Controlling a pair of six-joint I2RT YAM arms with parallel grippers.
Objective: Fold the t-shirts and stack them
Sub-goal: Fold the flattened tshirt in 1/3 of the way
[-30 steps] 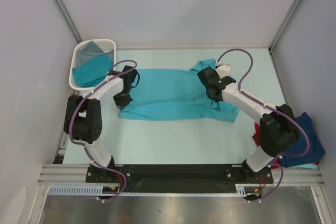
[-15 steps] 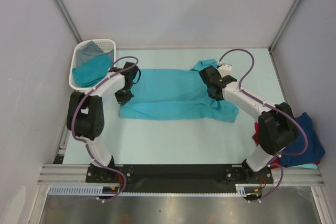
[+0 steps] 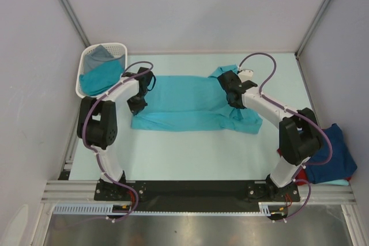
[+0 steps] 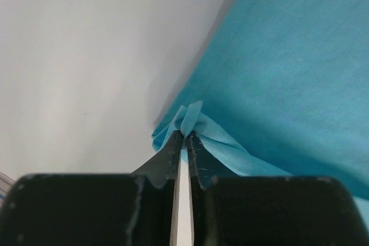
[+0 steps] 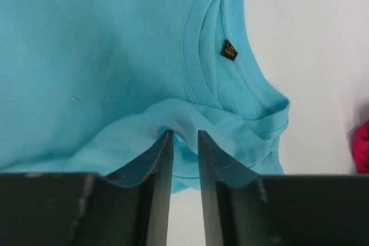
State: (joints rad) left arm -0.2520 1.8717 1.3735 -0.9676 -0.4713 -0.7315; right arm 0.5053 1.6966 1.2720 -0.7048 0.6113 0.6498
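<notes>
Teal t-shirt [image 3: 184, 99], soft smooth knit, lies as a long flat band; left jaws pinch its edge, right jaws narrowly straddle a collar-side fold.

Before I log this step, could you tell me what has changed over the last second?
Both arms eased toward the far edge, the left claw and right claw drawing the folded edge of the teal cloth t-shirt along. The right claw then opened slightly, releasing the fold. The white slotted plastic basket and navy shirt stayed put.
</notes>
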